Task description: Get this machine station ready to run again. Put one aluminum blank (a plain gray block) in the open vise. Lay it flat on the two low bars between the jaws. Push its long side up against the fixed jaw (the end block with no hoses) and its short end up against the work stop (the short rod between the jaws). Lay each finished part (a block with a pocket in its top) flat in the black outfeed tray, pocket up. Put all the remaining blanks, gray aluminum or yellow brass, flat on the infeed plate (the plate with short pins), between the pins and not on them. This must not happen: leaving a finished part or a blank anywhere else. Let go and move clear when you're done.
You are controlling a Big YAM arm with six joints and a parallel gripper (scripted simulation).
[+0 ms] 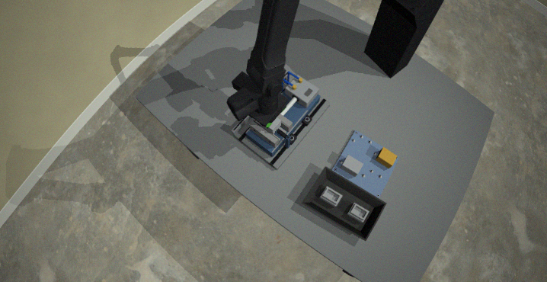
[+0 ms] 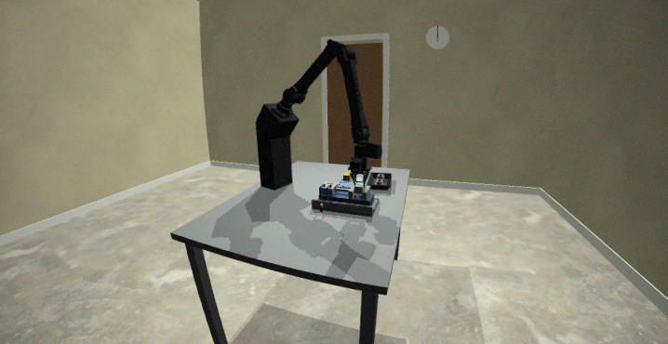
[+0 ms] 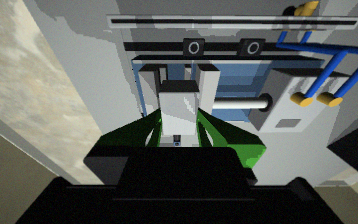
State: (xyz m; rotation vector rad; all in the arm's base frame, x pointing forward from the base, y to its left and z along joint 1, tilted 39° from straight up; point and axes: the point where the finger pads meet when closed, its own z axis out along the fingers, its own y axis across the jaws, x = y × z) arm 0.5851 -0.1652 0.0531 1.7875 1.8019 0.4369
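In the wrist view's lower centre, the claw (image 3: 179, 112) is clamped on a plain gray block (image 3: 179, 111) at the vise (image 3: 289, 102) (image 1: 302, 93), its broad face pale, its end dark; the top view shows, lower right, two pocketed parts (image 1: 331, 196) lying pocket up inside the black tray (image 1: 346, 219).

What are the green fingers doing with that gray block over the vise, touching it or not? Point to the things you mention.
Touching: the wrist view shows the green fingers pressed against opposite sides of the gray block (image 1: 273, 125) (image 3: 179, 112), with no gap at their tips.
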